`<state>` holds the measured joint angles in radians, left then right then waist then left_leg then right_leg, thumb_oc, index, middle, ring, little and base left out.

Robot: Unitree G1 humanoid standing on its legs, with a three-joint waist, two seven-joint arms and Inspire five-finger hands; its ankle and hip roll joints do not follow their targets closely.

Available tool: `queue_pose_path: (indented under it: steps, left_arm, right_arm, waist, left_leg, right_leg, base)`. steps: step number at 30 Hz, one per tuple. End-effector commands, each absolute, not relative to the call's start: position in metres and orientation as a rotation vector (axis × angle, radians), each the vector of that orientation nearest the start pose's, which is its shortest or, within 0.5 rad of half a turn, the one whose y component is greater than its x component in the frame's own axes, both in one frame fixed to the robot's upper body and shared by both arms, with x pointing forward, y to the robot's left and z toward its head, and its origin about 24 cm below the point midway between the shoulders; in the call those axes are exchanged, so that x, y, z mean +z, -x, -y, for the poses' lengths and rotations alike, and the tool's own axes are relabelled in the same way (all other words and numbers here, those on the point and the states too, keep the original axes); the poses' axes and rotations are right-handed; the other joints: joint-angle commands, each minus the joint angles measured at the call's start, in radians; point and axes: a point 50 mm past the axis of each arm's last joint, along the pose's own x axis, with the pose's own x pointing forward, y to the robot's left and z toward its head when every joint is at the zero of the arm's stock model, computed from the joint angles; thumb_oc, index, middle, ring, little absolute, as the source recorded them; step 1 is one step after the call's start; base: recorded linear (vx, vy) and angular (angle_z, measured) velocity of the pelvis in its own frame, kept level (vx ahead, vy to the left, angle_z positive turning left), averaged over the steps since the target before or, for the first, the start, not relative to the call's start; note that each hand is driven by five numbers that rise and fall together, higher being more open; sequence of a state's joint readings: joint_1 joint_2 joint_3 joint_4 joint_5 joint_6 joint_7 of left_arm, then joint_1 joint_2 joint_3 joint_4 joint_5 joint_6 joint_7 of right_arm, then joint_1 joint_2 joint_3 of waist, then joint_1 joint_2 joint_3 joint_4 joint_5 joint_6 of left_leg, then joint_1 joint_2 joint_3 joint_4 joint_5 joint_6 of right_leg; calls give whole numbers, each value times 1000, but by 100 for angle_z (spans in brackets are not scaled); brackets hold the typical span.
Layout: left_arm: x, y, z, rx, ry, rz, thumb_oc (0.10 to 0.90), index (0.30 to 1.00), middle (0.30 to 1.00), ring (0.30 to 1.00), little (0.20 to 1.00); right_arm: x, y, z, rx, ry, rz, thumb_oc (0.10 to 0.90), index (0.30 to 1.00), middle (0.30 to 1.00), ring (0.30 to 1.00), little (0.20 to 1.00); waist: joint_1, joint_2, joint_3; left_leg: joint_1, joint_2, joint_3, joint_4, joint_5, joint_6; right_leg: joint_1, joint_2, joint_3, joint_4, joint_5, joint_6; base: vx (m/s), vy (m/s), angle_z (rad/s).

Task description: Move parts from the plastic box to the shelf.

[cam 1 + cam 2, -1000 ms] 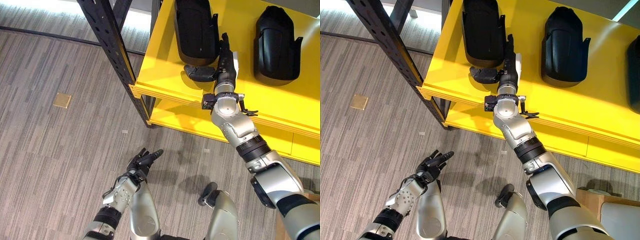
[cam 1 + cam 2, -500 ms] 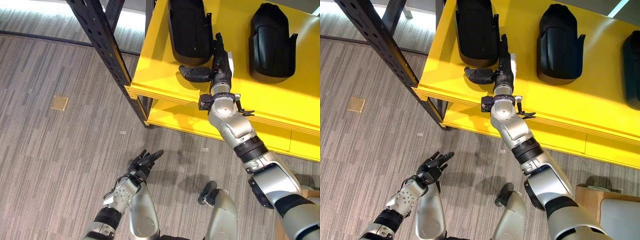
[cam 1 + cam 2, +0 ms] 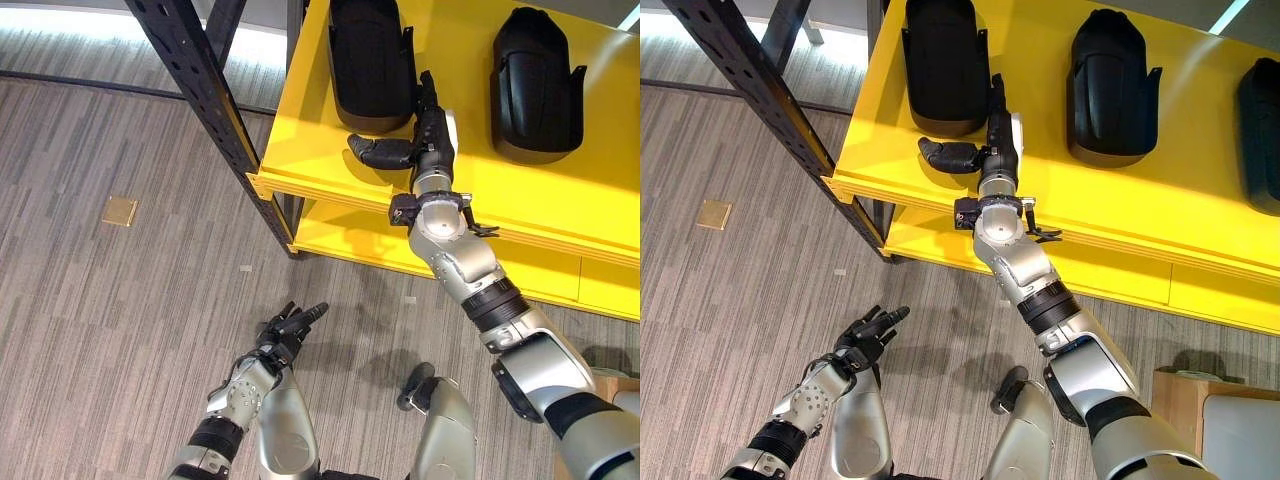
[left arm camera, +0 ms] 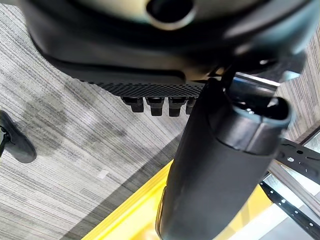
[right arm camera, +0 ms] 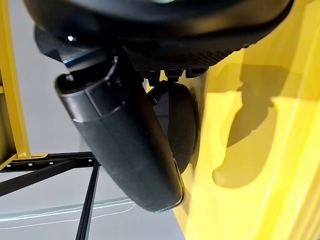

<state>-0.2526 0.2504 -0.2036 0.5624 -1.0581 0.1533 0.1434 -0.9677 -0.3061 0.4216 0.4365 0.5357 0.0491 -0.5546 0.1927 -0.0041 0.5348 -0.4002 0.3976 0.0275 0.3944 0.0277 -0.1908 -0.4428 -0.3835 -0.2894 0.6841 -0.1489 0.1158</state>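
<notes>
The yellow shelf [image 3: 330,150] has its front edge running from the near corner by the black upright post [image 3: 205,85] away to the right. There is bare yellow surface between the parts and that front edge, and a wide open stretch between the two parts further right. A lower yellow shelf level [image 3: 350,235] shows beneath the front edge. The grey striped floor [image 3: 110,290] lies open to the left of the post, with a small tan square plate [image 3: 119,211] set into it.

Three black moulded parts lie on the top shelf: one near the left corner [image 3: 370,55], one further right [image 3: 535,85], and a third at the right border of the right eye view [image 3: 1260,105]. They lie well apart from one another.

The right robot hand [image 3: 425,135] reaches over the shelf edge just beside the right side of the left part, its fingers stretched straight along the part's flank and its thumb [image 3: 378,152] spread out sideways below the part's near end. It grips nothing. The left robot hand [image 3: 285,328] hangs low over the floor, fingers loosely extended and holding nothing.
</notes>
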Motion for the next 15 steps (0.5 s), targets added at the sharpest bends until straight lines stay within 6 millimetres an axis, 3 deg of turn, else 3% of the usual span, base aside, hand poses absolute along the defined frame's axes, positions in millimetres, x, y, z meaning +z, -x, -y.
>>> queue_pose_path:
  steps: [1, 15]
  left_arm:
    - [-22, -283, -138, -2, 764, -508, 900, 1000, 1000, 1000, 1000]
    - [-21, -282, -123, -91, 824, -536, 900, 1000, 1000, 1000, 1000]
  right_arm:
    - [279, -362, 79, 39, -136, 567, 900, 1000, 1000, 1000, 1000]
    - [276, -358, 66, 79, -62, 585, 900, 1000, 1000, 1000, 1000]
  waist:
    - [-8, 12, -15]
    - [-15, 20, -15]
  left_leg:
    - [-2, -56, 111, -10, 2, 82]
    - [2, -59, 114, -10, 2, 83]
  right_leg:
    - [86, 66, -16, 75, -137, -78]
    - [79, 59, -9, 82, -136, -73]
  base:
    - [0, 0, 0]
    - [0, 0, 0]
